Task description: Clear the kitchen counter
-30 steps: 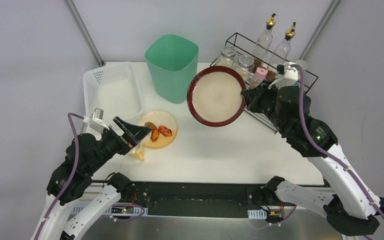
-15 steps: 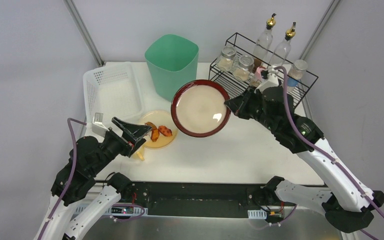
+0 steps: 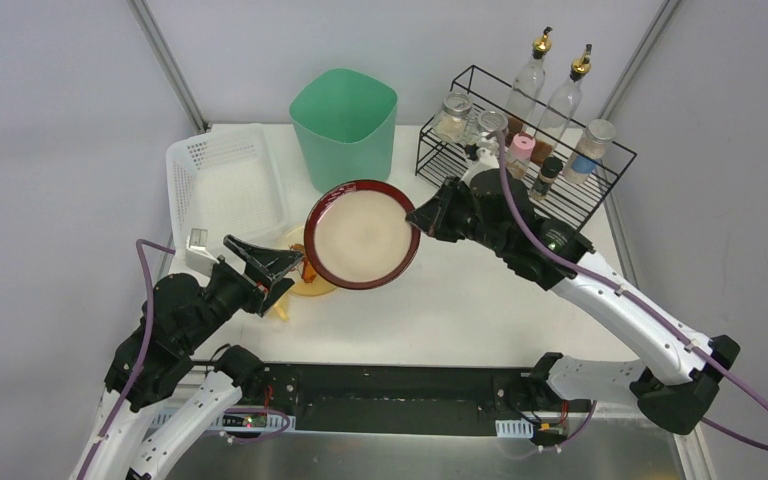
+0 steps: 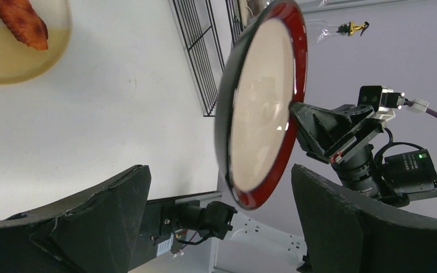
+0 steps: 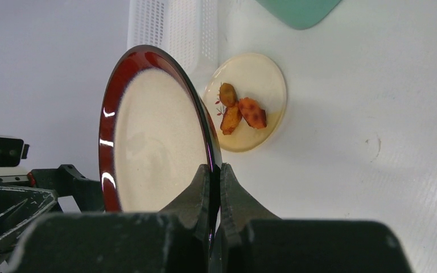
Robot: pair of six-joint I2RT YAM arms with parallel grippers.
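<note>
Where my two claws hang, the kitchen counter spreads beneath them: white, matte, rectangular, its long axis running from the left claw's side across to the right's. Grey walls close it in. My right claw is clamped on a tilted red-rimmed plate; my left claw, beside it, gapes wide, empty.

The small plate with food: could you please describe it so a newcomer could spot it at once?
On the white kitchen counter, look just in front of the green bin and white basket. There lies a small translucent yellow plate, the only dish carrying orange-brown food pieces; the larger red-rimmed plate is held aloft.
</note>
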